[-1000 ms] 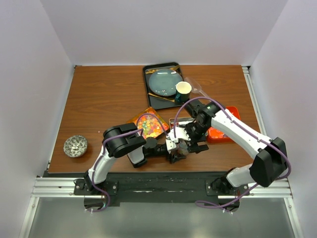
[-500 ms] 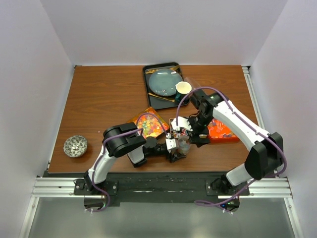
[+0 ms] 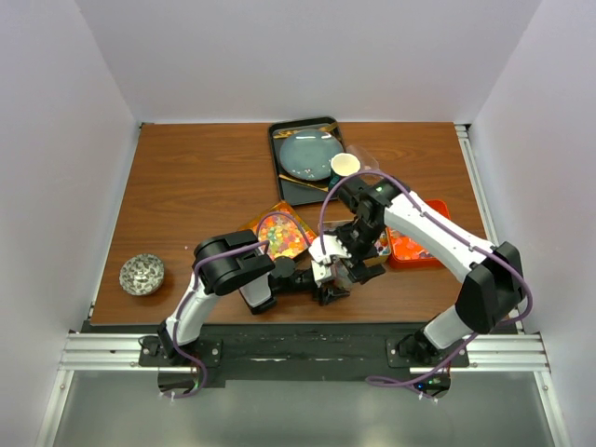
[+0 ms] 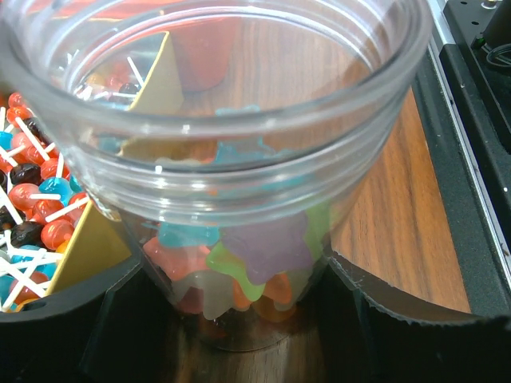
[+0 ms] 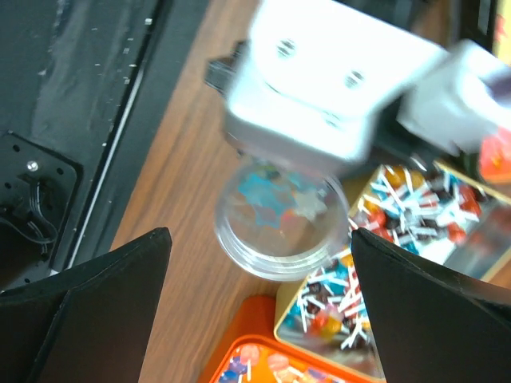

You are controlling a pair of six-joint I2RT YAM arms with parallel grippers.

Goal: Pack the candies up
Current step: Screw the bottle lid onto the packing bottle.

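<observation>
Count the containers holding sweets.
4: a clear jar near the front edge; a gold lollipop box just beyond it; an orange tray to the right; a bead box to the left. The right arm may hide more.

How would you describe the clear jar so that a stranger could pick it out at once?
Look at the near edge of the wooden table, between the two arms. There the left gripper is shut around a clear jar. Unlike the yellow lollipop box beside it, it is round, see-through and holds pastel gummy candies.
</observation>
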